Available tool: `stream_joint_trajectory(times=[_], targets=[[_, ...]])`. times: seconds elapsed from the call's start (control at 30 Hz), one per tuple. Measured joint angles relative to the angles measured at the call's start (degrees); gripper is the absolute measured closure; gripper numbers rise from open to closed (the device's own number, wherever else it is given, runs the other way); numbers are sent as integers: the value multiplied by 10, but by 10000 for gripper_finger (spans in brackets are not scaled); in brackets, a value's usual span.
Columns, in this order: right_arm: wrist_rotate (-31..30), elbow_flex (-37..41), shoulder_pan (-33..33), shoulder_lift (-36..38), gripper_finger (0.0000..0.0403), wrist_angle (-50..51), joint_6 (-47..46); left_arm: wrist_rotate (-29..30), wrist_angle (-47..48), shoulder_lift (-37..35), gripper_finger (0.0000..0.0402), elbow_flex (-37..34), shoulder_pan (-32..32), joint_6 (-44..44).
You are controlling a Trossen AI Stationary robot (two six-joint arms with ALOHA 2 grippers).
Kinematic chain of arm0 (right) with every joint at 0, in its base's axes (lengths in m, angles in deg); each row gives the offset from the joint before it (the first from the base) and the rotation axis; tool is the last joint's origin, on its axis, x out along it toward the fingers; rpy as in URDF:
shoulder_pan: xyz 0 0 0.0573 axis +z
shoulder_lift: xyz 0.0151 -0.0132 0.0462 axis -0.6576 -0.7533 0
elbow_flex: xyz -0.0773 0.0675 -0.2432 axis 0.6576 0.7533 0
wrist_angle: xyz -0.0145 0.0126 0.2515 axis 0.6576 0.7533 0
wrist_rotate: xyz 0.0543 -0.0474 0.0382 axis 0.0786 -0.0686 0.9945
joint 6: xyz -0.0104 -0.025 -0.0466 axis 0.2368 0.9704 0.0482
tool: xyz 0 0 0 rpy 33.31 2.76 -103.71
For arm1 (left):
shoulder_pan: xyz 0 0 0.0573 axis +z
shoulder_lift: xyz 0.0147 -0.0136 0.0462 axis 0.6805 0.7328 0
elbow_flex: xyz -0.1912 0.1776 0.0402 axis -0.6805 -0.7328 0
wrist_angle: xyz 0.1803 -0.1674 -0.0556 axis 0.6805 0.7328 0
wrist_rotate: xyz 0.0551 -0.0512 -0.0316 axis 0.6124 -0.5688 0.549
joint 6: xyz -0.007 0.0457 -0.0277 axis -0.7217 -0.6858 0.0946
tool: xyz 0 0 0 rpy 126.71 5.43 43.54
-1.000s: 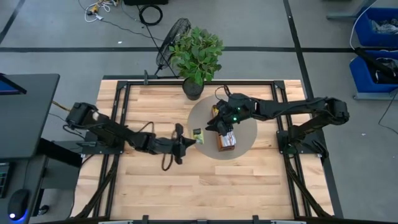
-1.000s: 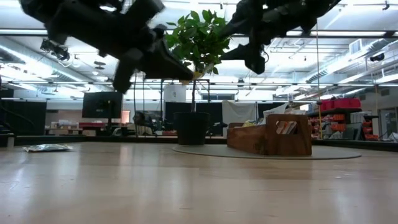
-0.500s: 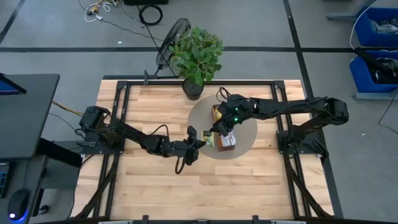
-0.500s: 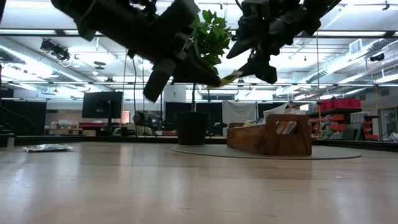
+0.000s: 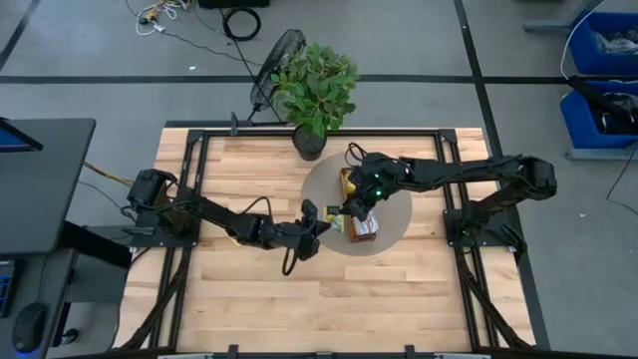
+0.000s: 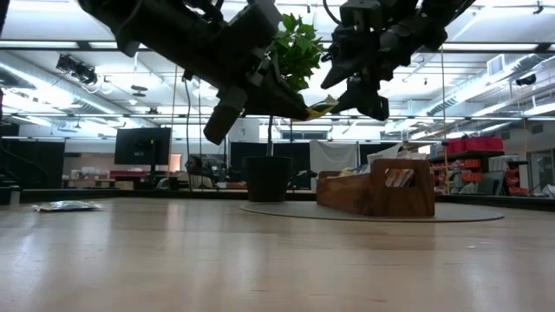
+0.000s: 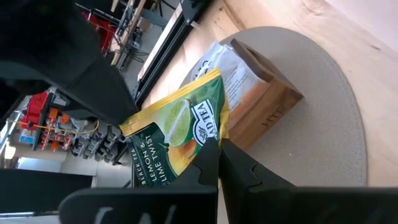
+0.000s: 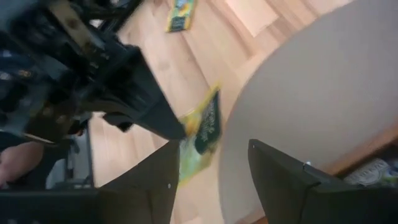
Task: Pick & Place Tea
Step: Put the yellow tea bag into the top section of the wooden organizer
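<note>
Left gripper [image 5: 321, 221], jaws pinching a green-and-yellow tea sachet [image 7: 180, 134], holds it aloft at the round grey mat's [image 5: 394, 224] near-left rim. Right gripper [image 5: 349, 207], jaws spread, hangs just beside it over the wooden tray [image 5: 361, 221]. A potted plant [image 5: 314, 85] crowds the table's far edge. Another sachet [image 6: 65, 206] lies well apart on the open table [image 5: 249, 289].

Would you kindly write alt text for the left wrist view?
The left claw, shut, holds a green-and-yellow lemon-lime tea sachet above a round grey mat on the wooden table. Beyond the sachet, a wooden tray with more sachets stands on the mat.
</note>
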Motion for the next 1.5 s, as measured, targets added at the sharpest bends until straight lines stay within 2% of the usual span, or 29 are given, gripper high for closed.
stream_joint_trajectory(times=[0.2, 0.53, 0.67, 0.77, 0.97, 1.07, 1.2, 1.4, 1.5], targets=[[-23, 0, -1, -1, 246, 0, -5, -2, -1, 0, 400, 0, 0, 2], [1, 0, -1, -1, 392, -4, 10, -6, -16, 0, 399, 0, 0, 2], [-4, 0, -1, -1, 395, -3, 14, -6, -18, 0, 399, 0, 0, 4], [-14, 0, -1, -1, 399, -3, 20, -6, -18, 0, 392, 0, 1, 37], [-45, 0, -1, 0, 401, 21, 37, -7, 2, 0, 340, -7, 10, 147], [-80, 1, -1, 0, 401, 43, 50, -30, -18, 0, 321, -30, 10, 198], [-134, 1, -1, 7, 402, 40, 54, -46, -105, 0, 311, -83, 10, 239], [-232, 1, 5, 25, 402, 47, 52, -39, -208, -1, 316, -142, 10, 284], [-286, 1, 10, 31, 403, 67, 31, -4, -216, -1, 316, -159, 10, 311]])
